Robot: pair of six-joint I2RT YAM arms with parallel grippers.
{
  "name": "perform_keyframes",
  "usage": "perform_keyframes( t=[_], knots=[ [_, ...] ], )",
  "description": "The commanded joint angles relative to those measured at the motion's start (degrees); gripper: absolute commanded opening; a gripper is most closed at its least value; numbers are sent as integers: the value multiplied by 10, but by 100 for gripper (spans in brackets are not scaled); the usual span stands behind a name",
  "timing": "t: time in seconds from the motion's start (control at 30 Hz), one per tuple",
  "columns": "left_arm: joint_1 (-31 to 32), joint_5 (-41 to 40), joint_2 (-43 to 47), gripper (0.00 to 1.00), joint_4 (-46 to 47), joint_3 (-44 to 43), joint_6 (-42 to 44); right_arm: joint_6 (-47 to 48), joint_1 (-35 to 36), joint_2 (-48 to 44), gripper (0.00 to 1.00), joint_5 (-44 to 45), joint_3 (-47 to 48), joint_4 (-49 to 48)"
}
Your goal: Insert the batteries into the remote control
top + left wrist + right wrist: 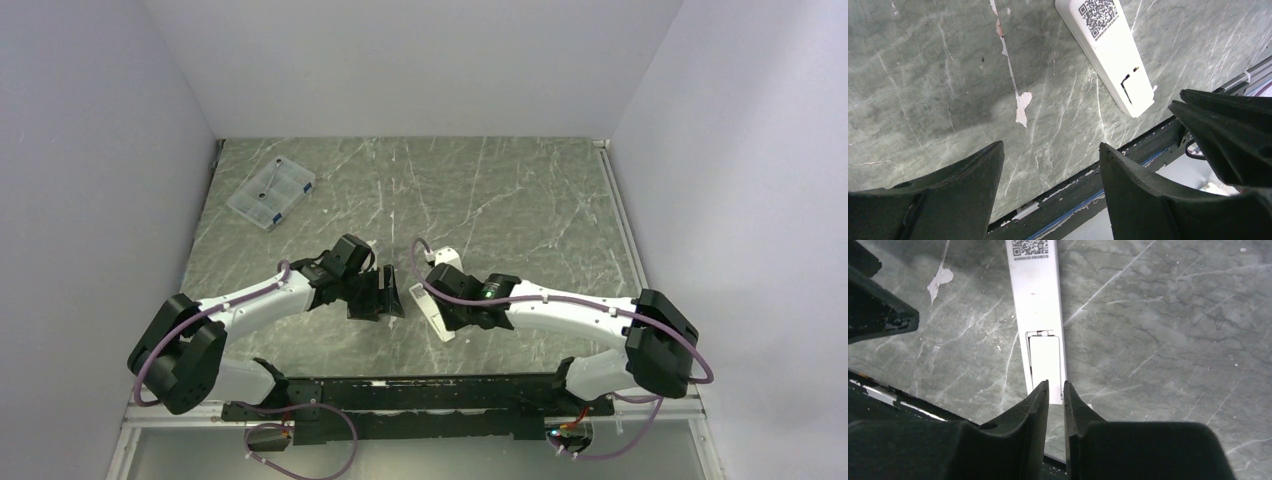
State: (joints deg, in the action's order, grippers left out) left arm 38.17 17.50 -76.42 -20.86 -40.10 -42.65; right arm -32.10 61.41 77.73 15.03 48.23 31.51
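Observation:
The white remote control [1037, 305] lies face down on the marble table, its QR label up and a cover panel [1045, 362] in its back near the end. It also shows in the left wrist view [1108, 50] and the top view [436, 318]. My right gripper [1055, 385] hovers over that end, its jaws almost together with only a slim gap and nothing between them. My left gripper [1050, 150] is open and empty just left of the remote, near the table's front edge. In the top view the left gripper [385, 297] is just left of the remote and the right gripper [455, 322] is over it. The batteries are out of view.
A clear plastic compartment box [270, 193] sits at the far left of the table. The black front rail [420, 395] runs along the near edge. A chipped white patch [1021, 107] marks the table surface.

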Motion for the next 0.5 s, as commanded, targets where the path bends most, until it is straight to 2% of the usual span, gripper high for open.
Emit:
perform_keyframes(
  t=[0.0,0.17,0.47],
  knots=[
    [-1,-4,3,75,5,-15,9,0,-8,8,16,5,24,2],
    [-1,-5,3,75,2,-16,11,2,-19,27,8,-6,26,-4],
    [-1,-6,1,75,3,-15,11,7,-30,55,5,-21,26,-16]
  ],
)
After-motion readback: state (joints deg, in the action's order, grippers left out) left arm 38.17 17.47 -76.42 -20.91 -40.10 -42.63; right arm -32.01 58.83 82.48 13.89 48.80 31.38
